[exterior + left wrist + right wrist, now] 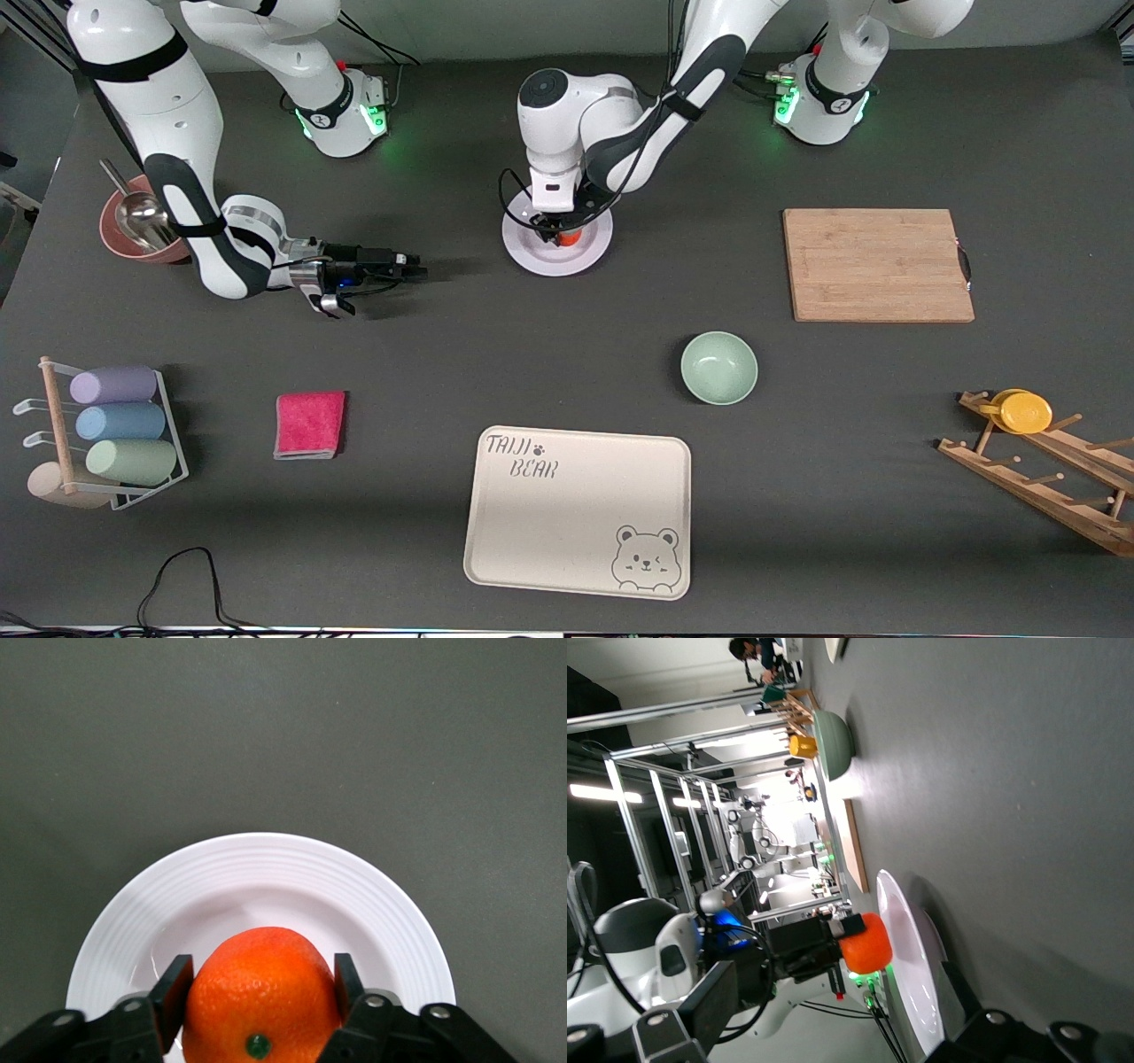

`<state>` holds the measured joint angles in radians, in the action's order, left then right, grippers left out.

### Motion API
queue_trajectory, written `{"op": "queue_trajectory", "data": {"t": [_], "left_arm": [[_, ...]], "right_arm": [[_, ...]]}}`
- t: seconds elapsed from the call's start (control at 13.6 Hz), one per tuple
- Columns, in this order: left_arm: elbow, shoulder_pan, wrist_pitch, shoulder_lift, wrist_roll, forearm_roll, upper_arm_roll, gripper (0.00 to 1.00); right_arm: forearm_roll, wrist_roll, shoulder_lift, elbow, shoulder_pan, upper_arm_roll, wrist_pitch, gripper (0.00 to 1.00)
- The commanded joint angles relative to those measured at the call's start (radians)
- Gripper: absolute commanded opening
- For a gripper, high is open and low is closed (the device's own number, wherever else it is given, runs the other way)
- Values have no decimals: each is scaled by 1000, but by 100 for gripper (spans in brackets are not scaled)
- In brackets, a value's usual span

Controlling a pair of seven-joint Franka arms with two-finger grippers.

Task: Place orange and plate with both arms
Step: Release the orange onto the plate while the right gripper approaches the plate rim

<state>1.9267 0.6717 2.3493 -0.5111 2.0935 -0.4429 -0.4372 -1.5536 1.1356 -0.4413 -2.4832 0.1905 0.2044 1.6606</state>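
Orange: the small round bright-orange fruit with dimpled peel is held just above the plate, a black finger pad at each side.
Plate: the round pale lavender-white plate with a raised ribbed rim lies flat on the dark grey table, midway between the two arm bases.
Left gripper: the black left gripper reaches down over the plate, its jaws grasping the orange, pads against the peel.
Right gripper: the black right gripper lies low over the table beside the plate, toward the right arm's end, pointing at the rim, jaws released and holding nothing.
Nearby: a mint-green bowl and a cream rectangular bear tray lie nearer the front camera than the plate.
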Motion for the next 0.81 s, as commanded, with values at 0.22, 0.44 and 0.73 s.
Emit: {"op": "queue_trajectory", "data": {"t": [0.22,0.44,0.73], "left_arm": [[-17,14,-31,3,23,-28,12,100],[-18,6,-54,19,14,-28,12,100],[-17,-69,-137,103,-133,-16,8,100]], "right_arm": [[-100,30,-7,-51,128,3,85,100],[-173,32,-8,-59,200,3,111,100],[-299,56,-25,-57,296,3,122,100]]}}
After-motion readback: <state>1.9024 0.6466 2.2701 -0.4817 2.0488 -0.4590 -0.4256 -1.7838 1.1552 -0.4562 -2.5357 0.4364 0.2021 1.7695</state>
